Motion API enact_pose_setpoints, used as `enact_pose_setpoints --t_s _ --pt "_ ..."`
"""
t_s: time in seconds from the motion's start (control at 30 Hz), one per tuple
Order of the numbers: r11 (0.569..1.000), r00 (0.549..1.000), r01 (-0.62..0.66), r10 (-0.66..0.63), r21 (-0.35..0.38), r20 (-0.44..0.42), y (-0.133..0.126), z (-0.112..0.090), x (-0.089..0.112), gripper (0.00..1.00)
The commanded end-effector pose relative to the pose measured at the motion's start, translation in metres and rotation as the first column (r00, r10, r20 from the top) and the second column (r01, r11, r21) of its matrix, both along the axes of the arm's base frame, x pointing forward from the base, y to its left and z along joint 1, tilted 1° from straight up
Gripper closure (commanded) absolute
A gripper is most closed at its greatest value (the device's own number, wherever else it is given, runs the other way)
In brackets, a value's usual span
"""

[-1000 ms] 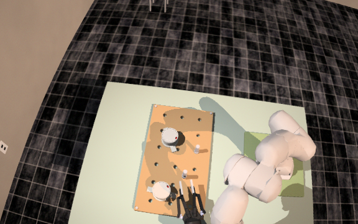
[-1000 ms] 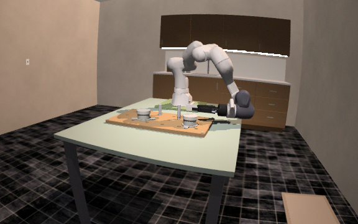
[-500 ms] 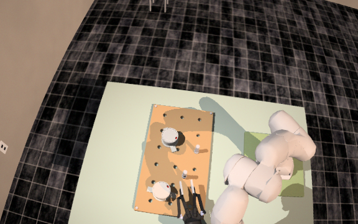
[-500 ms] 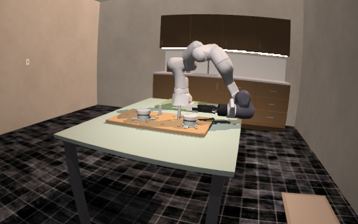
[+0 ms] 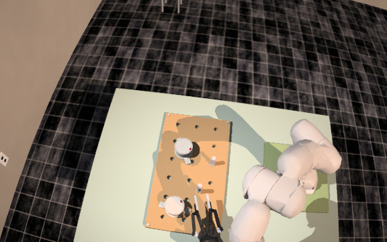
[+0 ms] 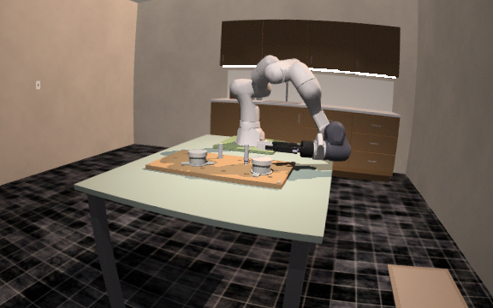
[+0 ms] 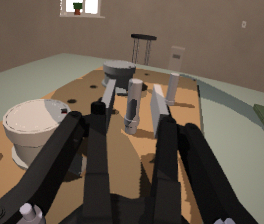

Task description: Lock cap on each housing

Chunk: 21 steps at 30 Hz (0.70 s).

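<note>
Two grey housings with white caps stand upright on the orange pegboard (image 5: pixel 188 171). The near housing (image 5: pixel 174 206) has a red dot on its cap and shows at the left of the wrist view (image 7: pixel 32 125). The far housing (image 5: pixel 183 148) shows further back in the wrist view (image 7: pixel 119 72). My gripper (image 5: pixel 201 198) lies horizontal, low over the board's near right corner, to the right of the near housing and apart from it. Its fingers are partly open with nothing between them. A short white peg (image 5: pixel 199 187) stands just beyond the fingertips.
A second white peg (image 5: pixel 213 160) stands on the board right of the far housing. The board has several dark holes. The arm's base sits on a green pad (image 5: pixel 297 178) at the table's right. The table edge runs close behind the gripper.
</note>
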<state>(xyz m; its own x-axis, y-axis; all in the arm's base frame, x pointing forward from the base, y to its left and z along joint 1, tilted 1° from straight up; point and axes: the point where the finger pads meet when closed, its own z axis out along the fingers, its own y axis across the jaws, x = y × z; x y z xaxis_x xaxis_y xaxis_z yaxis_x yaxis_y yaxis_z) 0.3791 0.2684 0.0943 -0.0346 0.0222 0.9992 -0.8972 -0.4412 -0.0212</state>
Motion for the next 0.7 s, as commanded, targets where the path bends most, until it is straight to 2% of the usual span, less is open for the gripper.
enact_pose_setpoints --t_s 0.0,0.67 --pt "1.000 1.000 0.006 -0.006 -0.006 -0.008 -0.001 0.005 -0.001 0.64" --pt "1.000 1.000 0.006 -0.006 -0.006 -0.008 -0.002 0.032 -0.001 0.64"
